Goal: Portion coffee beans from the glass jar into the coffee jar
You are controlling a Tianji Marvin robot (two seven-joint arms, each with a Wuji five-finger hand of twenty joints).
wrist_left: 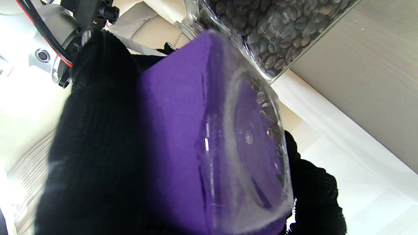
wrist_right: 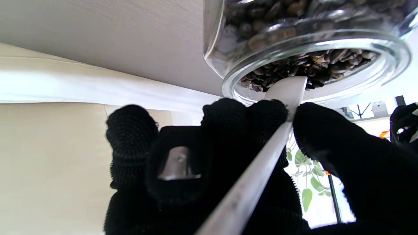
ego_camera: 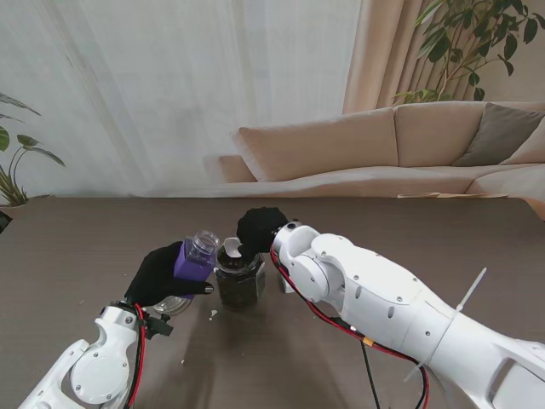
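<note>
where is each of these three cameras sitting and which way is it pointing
Stand view: above the shoulders, looking down at the table; both arms show, left hand holding the purple bottle, right hand over the bean jar.
Left wrist view: along the fingers at the purple bottle; the gloved left hand shows.
Right wrist view: along the fingers at the jar mouth; the right hand grips a white spoon.
All three views share the bean jar.

Robot hand (wrist_right: 248, 163) grips a white spoon (wrist_right: 261, 169) — tip among the glass jar's (wrist_right: 307, 42) beans.
</note>
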